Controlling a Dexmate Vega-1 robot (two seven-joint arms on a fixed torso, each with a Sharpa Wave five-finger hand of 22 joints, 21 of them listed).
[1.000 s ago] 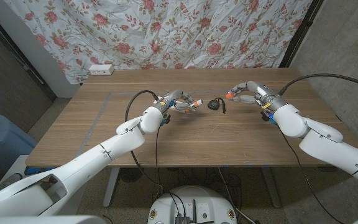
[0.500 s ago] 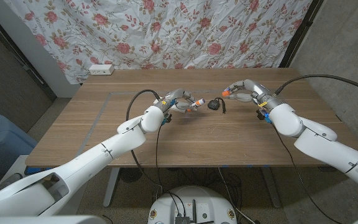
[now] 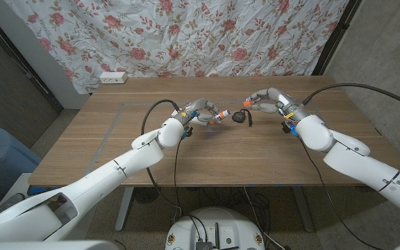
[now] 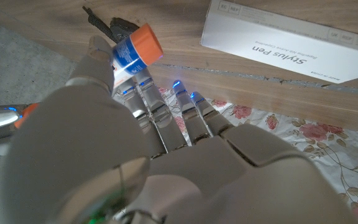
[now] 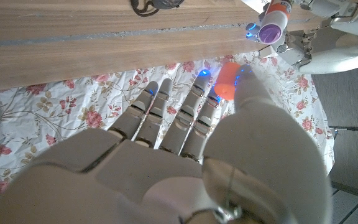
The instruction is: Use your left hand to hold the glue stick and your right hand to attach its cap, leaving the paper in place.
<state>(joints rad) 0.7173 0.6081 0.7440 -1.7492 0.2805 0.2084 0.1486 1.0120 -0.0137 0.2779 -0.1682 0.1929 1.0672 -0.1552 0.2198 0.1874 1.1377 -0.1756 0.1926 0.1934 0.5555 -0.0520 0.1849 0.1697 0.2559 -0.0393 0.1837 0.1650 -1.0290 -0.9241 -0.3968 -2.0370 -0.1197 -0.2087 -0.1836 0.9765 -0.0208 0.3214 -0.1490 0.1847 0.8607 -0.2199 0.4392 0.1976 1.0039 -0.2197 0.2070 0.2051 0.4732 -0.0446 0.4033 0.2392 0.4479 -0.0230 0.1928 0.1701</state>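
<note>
Since a moment ago, the right hand (image 3: 264, 101), pinching the small orange cap (image 3: 246, 103), moved closer toward 9 o'clock. The left hand (image 3: 198, 113) grips the white-and-blue glue stick with an orange collar (image 3: 219, 114). If the cap comes in crooked, it could slip out and fall on the wooden table (image 3: 117, 132).

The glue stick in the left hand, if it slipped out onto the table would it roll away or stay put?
Probably roll: the glue stick looks like a smooth round tube, and the wooden table seems flat. It likely feels light and rigid. The left hand holds it by the fingertips, so a nudge from the right hand could turn it.

Blue-and-white glue stick (image 4: 131, 53) with orange collar; small orange cap (image 5: 227, 81); brown wooden bench (image 3: 269, 149); white curtain (image 3: 207, 35) patterned with pink roses.
</note>
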